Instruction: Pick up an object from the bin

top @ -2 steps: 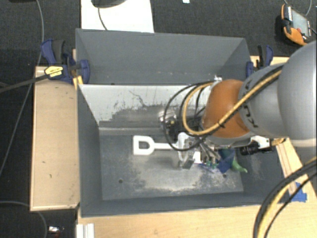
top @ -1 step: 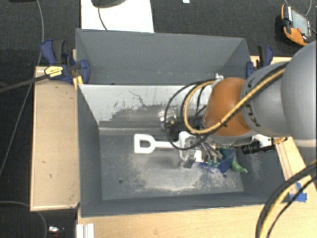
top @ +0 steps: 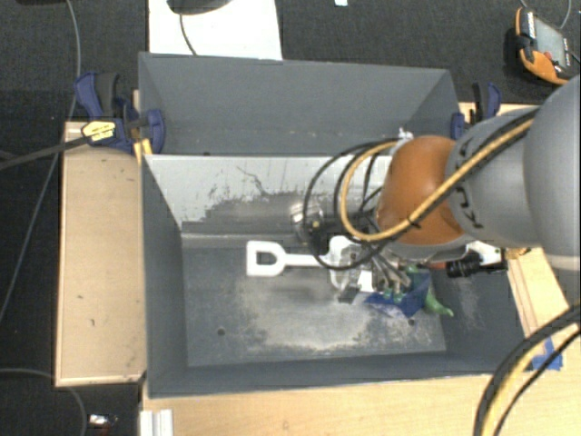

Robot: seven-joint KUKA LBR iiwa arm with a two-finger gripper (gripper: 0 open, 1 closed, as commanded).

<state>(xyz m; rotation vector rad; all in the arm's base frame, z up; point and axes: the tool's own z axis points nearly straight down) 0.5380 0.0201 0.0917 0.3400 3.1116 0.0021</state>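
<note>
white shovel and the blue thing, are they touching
Cannot tell. In the camera view the gripper covers where the white shovel and the blue thing would meet.

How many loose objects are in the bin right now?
3. A white D-handled scoop at the floor's centre; a blue piece and a small green piece at the right, beside the gripper. The arm may hide more.

Light falls evenly from above, moderately bright — the back wall of the bin (top: 272,180) glares pale, its floor duller. Soft shadow pools beneath the arm (top: 513,184), whose orange cover (top: 419,193) carries a faint highlight.
</note>
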